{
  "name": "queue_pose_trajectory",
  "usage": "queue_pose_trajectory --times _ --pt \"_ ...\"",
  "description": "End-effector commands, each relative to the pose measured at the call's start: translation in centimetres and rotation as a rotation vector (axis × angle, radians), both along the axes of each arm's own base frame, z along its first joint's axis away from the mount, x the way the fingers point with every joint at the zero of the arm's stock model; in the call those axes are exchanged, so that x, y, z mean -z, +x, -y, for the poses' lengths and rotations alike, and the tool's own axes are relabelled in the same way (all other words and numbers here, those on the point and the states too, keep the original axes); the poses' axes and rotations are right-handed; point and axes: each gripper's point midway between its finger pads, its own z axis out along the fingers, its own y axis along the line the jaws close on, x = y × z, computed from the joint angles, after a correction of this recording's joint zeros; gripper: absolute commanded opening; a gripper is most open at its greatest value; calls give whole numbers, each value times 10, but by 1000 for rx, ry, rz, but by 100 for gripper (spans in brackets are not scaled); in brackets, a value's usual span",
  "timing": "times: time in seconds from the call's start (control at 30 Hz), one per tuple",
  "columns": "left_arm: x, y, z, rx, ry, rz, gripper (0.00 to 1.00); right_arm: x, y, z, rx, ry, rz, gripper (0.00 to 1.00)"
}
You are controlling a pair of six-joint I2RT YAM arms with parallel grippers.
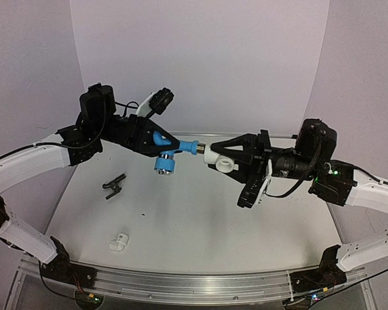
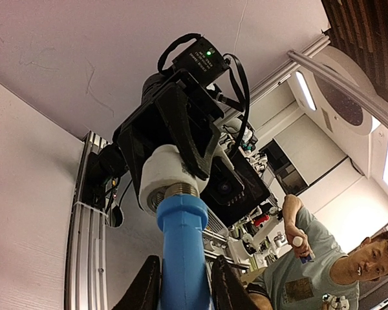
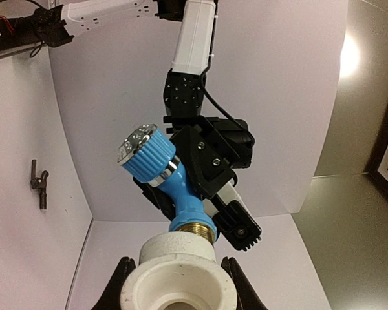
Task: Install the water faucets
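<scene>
The blue faucet (image 1: 187, 146) was held aloft, clamped at its body by the left gripper (image 1: 171, 143); its brass threaded end (image 3: 193, 229) was seated at the mouth of the white pipe fitting (image 3: 181, 265) — itself pinched between the right gripper (image 1: 218, 155) fingers; threading-in was judged the step in hand; turning about the fitting's axis, kept aligned, would be called for next.

No legible text. White print on black wrist camera (image 2: 204, 55) too small; man's shirt graphic (image 2: 299, 289) blurred.
</scene>
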Motion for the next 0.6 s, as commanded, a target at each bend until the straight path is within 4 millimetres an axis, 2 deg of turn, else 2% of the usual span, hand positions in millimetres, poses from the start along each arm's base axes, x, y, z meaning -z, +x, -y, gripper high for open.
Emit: queue_pose_trajectory --times 0.0,0.2,0.43,0.57 --pt "-29 -18 -11 31 -67 93 0 -9 0 -2 1 -1 24 0" --pt "-25 -17 -11 26 -59 95 0 -17 0 -2 1 18 24 0" --pt "-20 -13 -8 16 -56 81 0 -35 -15 6 -55 113 35 0" --pt "-20 -15 -8 32 -61 70 0 -39 -9 6 -31 130 22 0"
